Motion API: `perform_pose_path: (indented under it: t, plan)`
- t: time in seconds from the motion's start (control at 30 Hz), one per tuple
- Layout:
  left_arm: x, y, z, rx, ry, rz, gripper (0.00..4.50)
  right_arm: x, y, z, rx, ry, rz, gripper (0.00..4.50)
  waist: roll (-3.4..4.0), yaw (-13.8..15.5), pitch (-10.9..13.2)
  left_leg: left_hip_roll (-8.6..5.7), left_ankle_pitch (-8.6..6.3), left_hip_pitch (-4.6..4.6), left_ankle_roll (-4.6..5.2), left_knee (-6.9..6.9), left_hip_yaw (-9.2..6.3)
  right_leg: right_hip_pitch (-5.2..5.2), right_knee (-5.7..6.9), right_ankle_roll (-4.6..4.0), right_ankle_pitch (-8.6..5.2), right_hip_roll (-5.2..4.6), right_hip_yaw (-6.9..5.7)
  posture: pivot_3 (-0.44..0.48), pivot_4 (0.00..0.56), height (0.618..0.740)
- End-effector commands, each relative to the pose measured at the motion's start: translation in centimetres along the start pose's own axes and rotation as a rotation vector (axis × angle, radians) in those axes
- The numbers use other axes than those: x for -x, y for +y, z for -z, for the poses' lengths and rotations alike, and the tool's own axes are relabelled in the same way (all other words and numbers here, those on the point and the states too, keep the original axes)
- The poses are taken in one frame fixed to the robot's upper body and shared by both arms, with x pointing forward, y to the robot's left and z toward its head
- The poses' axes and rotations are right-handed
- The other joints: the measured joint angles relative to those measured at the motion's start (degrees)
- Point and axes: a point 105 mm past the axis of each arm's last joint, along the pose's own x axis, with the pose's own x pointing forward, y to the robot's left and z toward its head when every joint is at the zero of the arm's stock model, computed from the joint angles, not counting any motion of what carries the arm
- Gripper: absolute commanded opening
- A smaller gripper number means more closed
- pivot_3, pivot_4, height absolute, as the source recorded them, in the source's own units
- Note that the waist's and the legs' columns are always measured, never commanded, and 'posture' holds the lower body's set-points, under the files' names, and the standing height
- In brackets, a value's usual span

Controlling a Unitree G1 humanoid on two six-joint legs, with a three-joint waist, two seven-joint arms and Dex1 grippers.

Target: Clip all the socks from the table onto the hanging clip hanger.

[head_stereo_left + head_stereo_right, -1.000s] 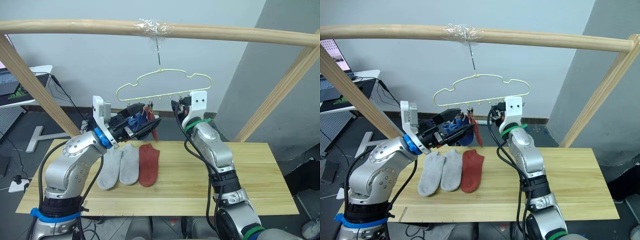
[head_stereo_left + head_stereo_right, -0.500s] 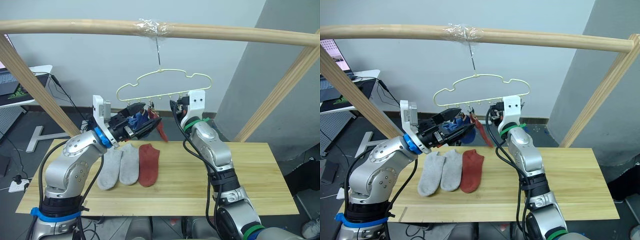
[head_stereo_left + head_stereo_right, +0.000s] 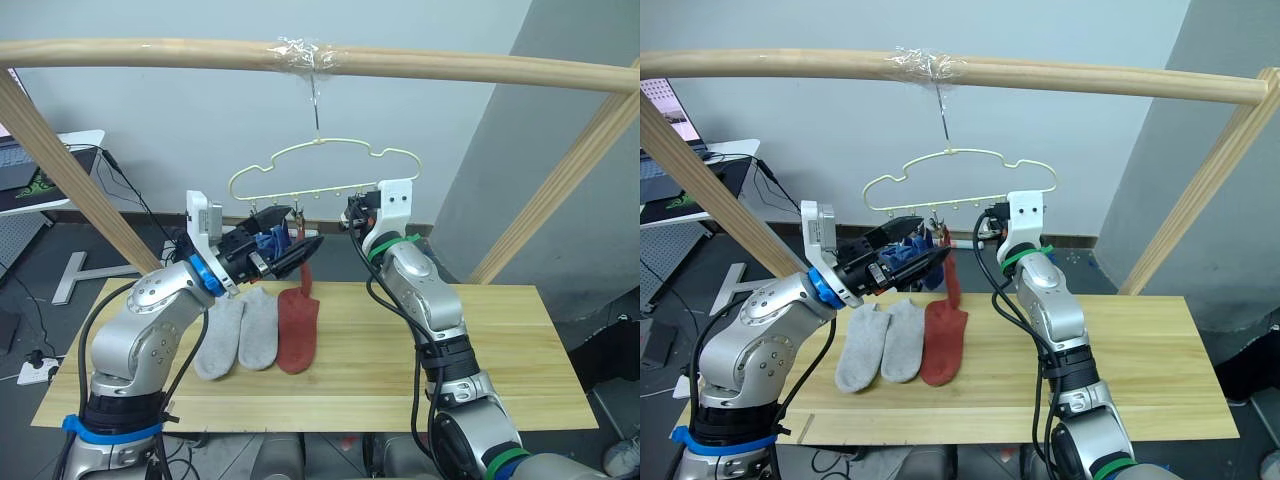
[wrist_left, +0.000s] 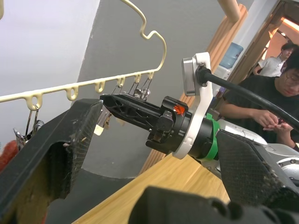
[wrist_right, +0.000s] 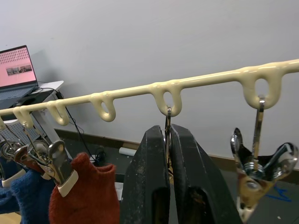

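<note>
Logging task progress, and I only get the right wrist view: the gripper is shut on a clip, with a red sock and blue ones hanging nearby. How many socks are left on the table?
Observer: Three lie on the table: two grey socks and one red sock, side by side.
Operator: Is the left gripper holding anything?
Observer: No. The left gripper is open and empty, raised beside the hanging red sock.

Robotics lab, wooden pole frame [image 3: 300, 58] rigged over table [image 3: 500, 350], laptop desk [image 3: 40, 165], seated person [image 4: 275, 93]
</note>
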Motion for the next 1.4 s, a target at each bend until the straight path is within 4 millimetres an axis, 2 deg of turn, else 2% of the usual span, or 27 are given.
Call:
perform_pose_path:
  t: [0.03, 0.1, 0.17, 0.2, 0.23, 0.37, 0.5, 0.57, 0.67, 0.73, 0.87, 0.97, 1.2, 1.3, 1.4]
  plan:
    - [0.3, 0.0, 1.7, -0.068, 0.078, -0.032, 4.50, 0.1, 0.4, -2.2, 0.014, -0.051, -0.043, 0.01, 0.01, 0.00, 0.01, 0.00, 0.00, 0.00, 0.00, 0.00, 0.00, -0.01, 0.00, 0.00, 0.00, 0.00, 0.00, 0.213, 0.142, 0.740]
    - [0.7, 0.4, 3.1, -0.082, 0.132, -0.075, 4.50, 0.3, 0.1, -2.1, 0.019, -0.032, -0.051, 0.01, 0.04, -0.01, 0.03, 0.00, 0.00, 0.02, 0.00, -0.04, 0.05, -0.03, 0.00, -0.01, -0.01, 0.00, 0.05, 0.213, 0.142, 0.740]
    - [1.7, 1.0, 8.1, -0.119, 0.293, -0.140, 4.50, 0.8, -0.7, -2.2, 0.046, -0.004, -0.078, 0.01, 0.10, 0.01, 0.06, 0.00, 0.00, 0.01, 0.00, -0.05, 0.04, -0.05, -0.01, -0.03, -0.02, -0.01, 0.04, 0.195, 0.145, 0.740]
    - [2.2, 0.9, 9.9, -0.130, 0.349, -0.139, 4.50, 1.0, -1.0, -2.2, 0.058, 0.008, -0.087, 0.01, 0.14, 0.01, 0.08, -0.01, 0.00, 0.02, 0.00, -0.06, 0.06, -0.05, -0.01, -0.05, -0.03, -0.03, 0.05, 0.195, 0.145, 0.740]
    - [2.6, 1.6, 12.1, -0.136, 0.407, -0.206, 4.50, 1.3, -1.4, -2.3, 0.061, 0.017, -0.089, 0.01, 0.15, 0.01, 0.09, -0.01, 0.00, 0.02, 0.00, -0.07, 0.08, -0.05, -0.01, -0.06, -0.03, -0.04, 0.06, 0.185, 0.143, 0.740]
    - [2.8, 2.7, 16.3, -0.171, 0.513, -0.291, 4.50, 1.9, -1.8, -2.1, 0.063, 0.050, -0.096, 0.01, 0.18, 0.15, 0.13, -0.01, 0.00, -0.05, 0.01, -0.05, 0.05, -0.11, -0.01, -0.07, -0.04, -0.06, 0.00, 0.177, 0.142, 0.740]
    - [1.2, 3.0, 19.4, -0.167, 0.562, -0.320, 4.50, 2.3, -1.8, -1.7, 0.058, 0.066, -0.082, 0.01, 0.18, 0.40, 0.12, -0.01, 0.00, -0.14, 0.01, -0.03, -0.02, -0.15, 0.02, -0.06, -0.04, -0.03, -0.08, 0.162, 0.137, 0.740]
    - [-0.1, 2.4, 20.2, -0.104, 0.536, -0.306, 4.50, 2.5, -1.7, -1.6, 0.052, 0.068, -0.072, 0.01, 0.16, 0.30, 0.11, -0.06, 0.00, -0.20, 0.01, 0.02, 0.00, -0.14, -0.03, -0.01, -0.01, -0.04, -0.05, 0.154, 0.136, 0.740]
    - [-1.2, 1.4, 21.1, -0.122, 0.556, -0.237, 4.50, 2.6, -1.4, -1.7, 0.051, 0.064, -0.071, 0.01, 0.13, 0.06, 0.09, -0.07, 0.00, -0.37, 0.01, 0.07, 0.05, -0.25, -0.06, 0.04, 0.03, -0.04, -0.05, 0.145, 0.132, 0.740]
    - [-0.9, 1.7, 22.0, -0.086, 0.597, -0.254, 4.50, 2.7, -1.4, -1.7, 0.054, 0.066, -0.067, 0.01, 0.11, -0.05, 0.07, -0.06, 0.00, -0.49, 0.01, 0.08, 0.01, -0.39, -0.03, 0.01, 0.05, -0.03, -0.04, 0.131, 0.130, 0.740]
    - [0.9, 2.5, 23.8, -0.056, 0.720, -0.305, 4.50, 3.1, -1.9, -1.9, 0.062, 0.066, -0.049, 0.01, 0.10, -0.08, -0.12, -0.03, 0.00, -0.76, 0.02, 0.12, -0.14, -0.64, 0.08, -0.02, 0.07, 0.05, -0.13, 0.117, 0.122, 0.740]
    - [1.4, 2.6, 23.9, -0.039, 0.725, -0.328, 3.92, 3.3, -2.2, -1.9, 0.067, 0.069, -0.036, 0.00, 0.08, -0.13, -0.37, -0.04, 0.00, -0.76, 0.02, 0.15, -0.09, -0.63, 0.08, 0.03, 0.09, 0.04, -0.11, 0.109, 0.118, 0.740]
    - [1.3, -0.1, 24.3, 0.041, 0.711, -0.219, 1.98, 3.4, -2.5, -1.8, 0.068, 0.075, -0.032, 0.00, 0.09, -0.18, -0.96, -0.05, 0.00, -0.72, 0.02, 0.16, -0.07, -0.60, 0.09, 0.06, 0.10, 0.04, -0.11, 0.115, 0.115, 0.740]
    - [0.4, -1.4, 23.1, 0.072, 0.619, -0.161, 1.23, 3.4, -2.8, -1.8, 0.074, 0.078, -0.033, 0.00, 0.11, -0.14, -0.97, -0.05, 0.00, -0.71, 0.02, 0.19, -0.05, -0.59, 0.10, 0.06, 0.10, 0.04, -0.11, 0.115, 0.115, 0.740]
    - [-0.9, -2.9, 21.2, 0.058, 0.509, -0.078, 0.43, 3.4, -3.1, -1.7, 0.097, 0.094, -0.051, 0.00, 0.10, -0.05, -0.97, -0.07, 0.00, -0.74, 0.02, 0.20, -0.06, -0.60, 0.07, 0.06, 0.10, 0.00, -0.11, 0.122, 0.119, 0.740]
